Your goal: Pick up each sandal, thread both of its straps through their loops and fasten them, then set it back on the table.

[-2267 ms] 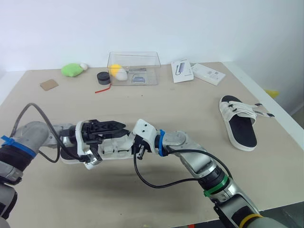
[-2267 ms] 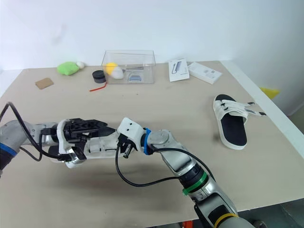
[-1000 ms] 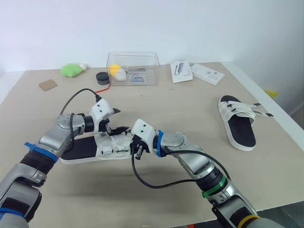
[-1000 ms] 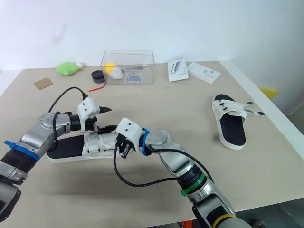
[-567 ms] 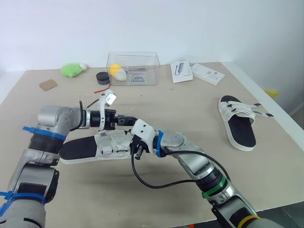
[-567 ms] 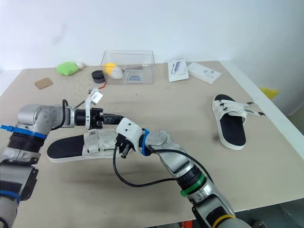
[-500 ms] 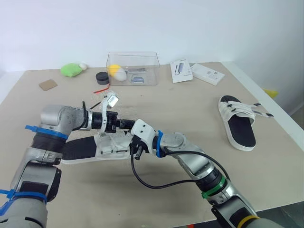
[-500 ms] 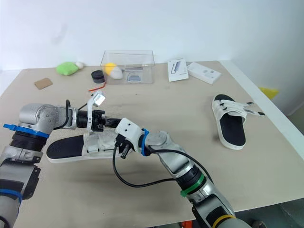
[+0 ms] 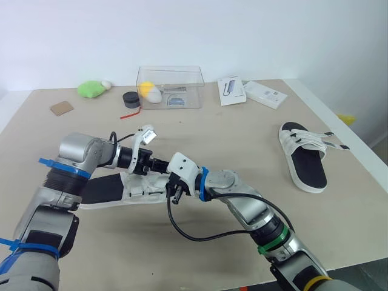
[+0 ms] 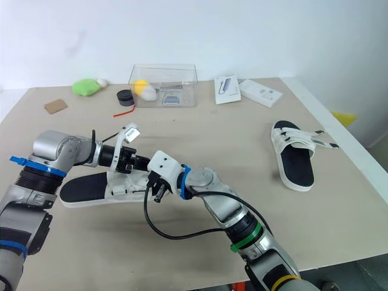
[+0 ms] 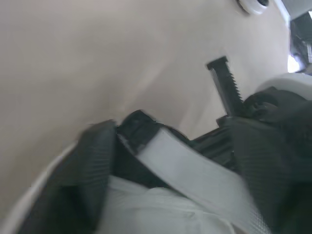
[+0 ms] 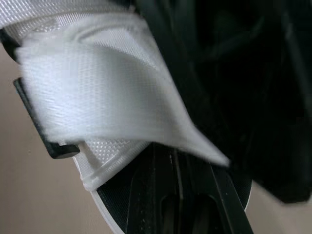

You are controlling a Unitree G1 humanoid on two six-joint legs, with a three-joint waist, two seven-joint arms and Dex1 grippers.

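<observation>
Left hand (image 9: 160,163) and right hand (image 9: 174,191) meet at the white straps (image 9: 140,187) of the black-soled sandal (image 9: 100,189). You cannot tell whether your right hand is gripping; your left is still open. Its sole runs away to your left.

The beige tabletop (image 9: 242,140) lies bare between the near white-strapped black sandal (image 9: 100,189) and the second sandal (image 9: 309,167). A clear plastic box (image 9: 170,86) and flat white cartons (image 9: 232,90) crowd the far edge.

It looked like a robotics lab: a bare beige counter (image 9: 242,136), a blank white wall (image 9: 273,30) behind a clear box (image 9: 170,77), white cartons (image 9: 265,94) beside it.
</observation>
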